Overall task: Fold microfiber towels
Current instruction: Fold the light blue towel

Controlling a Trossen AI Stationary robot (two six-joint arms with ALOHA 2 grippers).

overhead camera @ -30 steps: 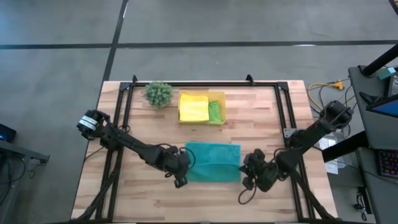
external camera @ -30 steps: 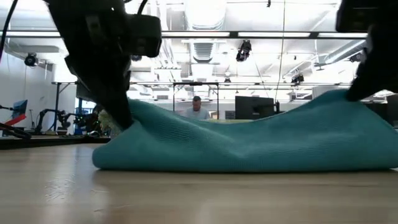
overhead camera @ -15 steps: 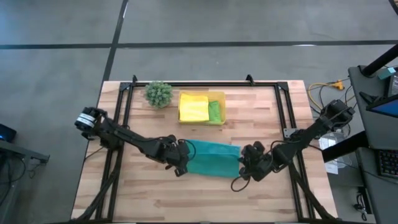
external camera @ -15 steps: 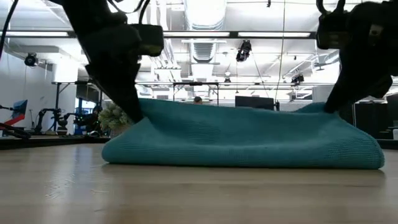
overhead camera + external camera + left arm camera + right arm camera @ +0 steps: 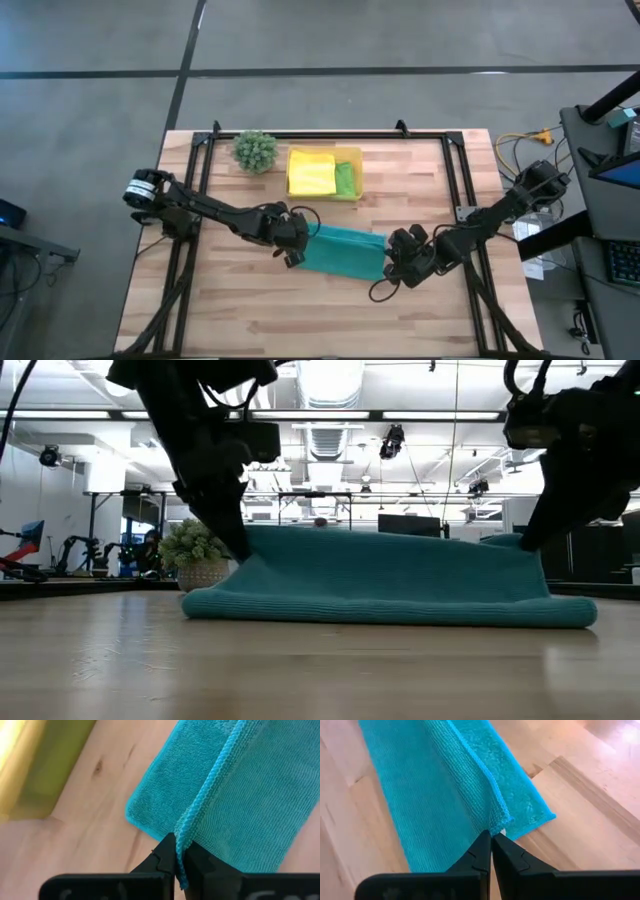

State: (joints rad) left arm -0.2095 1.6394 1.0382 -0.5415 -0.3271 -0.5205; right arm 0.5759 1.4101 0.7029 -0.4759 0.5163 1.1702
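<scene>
A teal microfiber towel (image 5: 345, 252) lies doubled over mid-table, its fold (image 5: 390, 610) resting on the wood toward the near edge. My left gripper (image 5: 297, 245) is shut on the towel's raised edge at its left end. My right gripper (image 5: 396, 264) is shut on the same edge at its right end. The yellow tray (image 5: 353, 155) at the far middle holds a yellow towel (image 5: 311, 172) and a lime green towel (image 5: 345, 179). My left gripper pinches the hemmed edge at the towel's left corner (image 5: 184, 831) between its two fingers, slanting down from the left. That edge is lifted above the lower layer (image 5: 150, 805), which lies flat on the table. My right gripper pinches the hemmed edge at the towel's right corner (image 5: 497, 822) between its two fingers, slanting down from the right. The edge runs fairly straight across to the other gripper, above the lower layer (image 5: 530, 807) on the table.
A small spiky green plant (image 5: 256, 150) stands at the far left beside the tray. A black frame (image 5: 205, 160) runs along the table's far, left and right sides. Bare wood lies near the front edge (image 5: 330, 320).
Both grippers have moved toward the table's far edge, staying shut, and have carried the towel's near edge further over. The towel, already raised at that edge a second ago, lies about as narrow as before; its far edge has stayed in place.
</scene>
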